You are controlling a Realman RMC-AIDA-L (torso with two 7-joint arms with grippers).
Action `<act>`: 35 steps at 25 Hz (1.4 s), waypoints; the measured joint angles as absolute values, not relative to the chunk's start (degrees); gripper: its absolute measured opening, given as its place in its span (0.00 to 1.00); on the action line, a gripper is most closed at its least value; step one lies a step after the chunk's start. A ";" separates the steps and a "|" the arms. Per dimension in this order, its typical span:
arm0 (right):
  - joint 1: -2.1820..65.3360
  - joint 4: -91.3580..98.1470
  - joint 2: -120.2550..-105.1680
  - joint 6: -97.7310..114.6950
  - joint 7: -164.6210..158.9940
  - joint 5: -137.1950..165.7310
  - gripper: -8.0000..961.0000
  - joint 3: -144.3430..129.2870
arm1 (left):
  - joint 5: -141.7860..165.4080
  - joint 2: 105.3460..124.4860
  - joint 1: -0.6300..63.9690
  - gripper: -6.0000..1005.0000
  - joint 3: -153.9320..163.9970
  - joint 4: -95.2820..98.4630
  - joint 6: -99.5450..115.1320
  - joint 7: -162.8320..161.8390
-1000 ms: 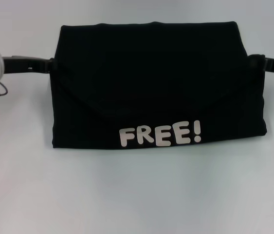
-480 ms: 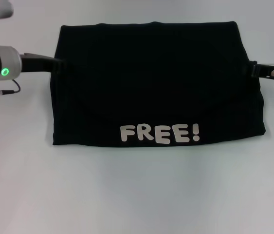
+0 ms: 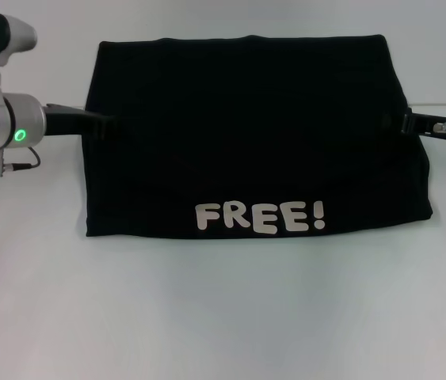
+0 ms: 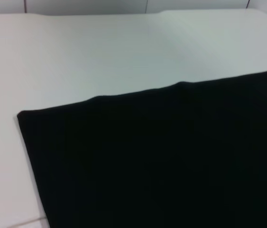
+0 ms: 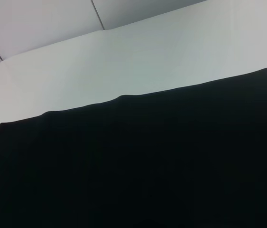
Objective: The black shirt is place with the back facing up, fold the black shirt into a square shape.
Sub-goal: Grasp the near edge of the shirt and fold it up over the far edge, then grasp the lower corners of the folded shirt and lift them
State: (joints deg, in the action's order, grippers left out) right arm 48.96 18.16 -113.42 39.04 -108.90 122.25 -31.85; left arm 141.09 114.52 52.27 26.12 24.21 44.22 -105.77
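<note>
Black shirt [image 3: 246, 134] is lying folded on the white table [image 3: 223, 317], long axis nine-to-three, lettering toward six; my left gripper [image 3: 100, 123] and right gripper [image 3: 403, 123] are flanking it, grip indeterminable.

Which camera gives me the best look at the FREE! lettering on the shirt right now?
The head view: the white FREE! lettering sits in full along the near edge of the folded black shirt. Both wrist views show only plain black cloth and bare white table, with no lettering.
</note>
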 joint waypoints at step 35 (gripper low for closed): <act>39.59 27.23 -112.80 60.59 -108.13 112.92 0.81 -31.20 | 140.60 118.71 35.45 0.89 33.78 46.57 69.62 -117.91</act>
State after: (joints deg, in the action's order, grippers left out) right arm 39.59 27.23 -112.80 60.59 -108.13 112.92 -31.20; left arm 140.60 118.71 35.45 33.78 46.57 69.62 -117.91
